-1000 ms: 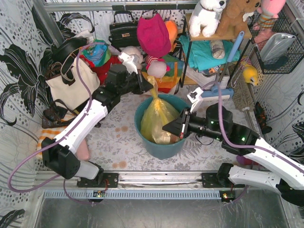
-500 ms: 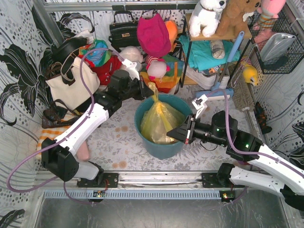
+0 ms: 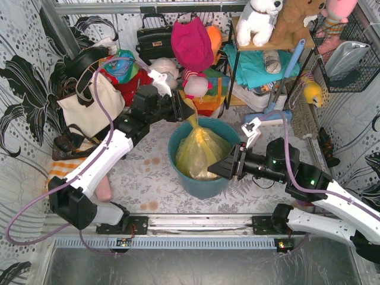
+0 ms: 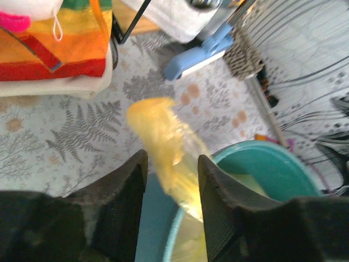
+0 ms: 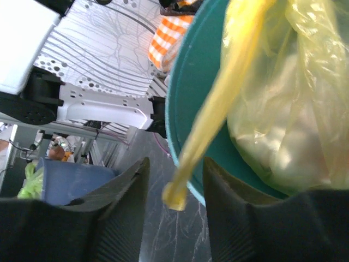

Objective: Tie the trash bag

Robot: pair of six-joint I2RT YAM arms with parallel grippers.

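The yellow trash bag (image 3: 199,151) sits in the teal bucket (image 3: 202,187), pale paper showing through it. A twisted tail (image 3: 191,122) of the bag rises from its back toward my left gripper (image 3: 183,110). In the left wrist view that tail (image 4: 158,125) runs between the fingers of the left gripper (image 4: 172,158), which is open with gaps either side. In the right wrist view a second twisted tail (image 5: 218,103) hangs over the bucket rim (image 5: 182,82). Its knobbed end lies loose between the fingers of my open right gripper (image 5: 175,164), at the bucket's right side (image 3: 224,168).
A cream tote bag (image 3: 89,107) and a black handbag (image 3: 153,38) stand at the back left, clothes and a striped bag (image 4: 54,43) behind the bucket. A shelf with plush toys (image 3: 261,24) and a blue mop (image 3: 267,116) stand at the right. The arms' rail (image 3: 196,224) runs along the front.
Both grippers were shut on the bag's twisted tails and have opened, so both tails now lie loose between the fingers. The right arm had drawn back to the right.
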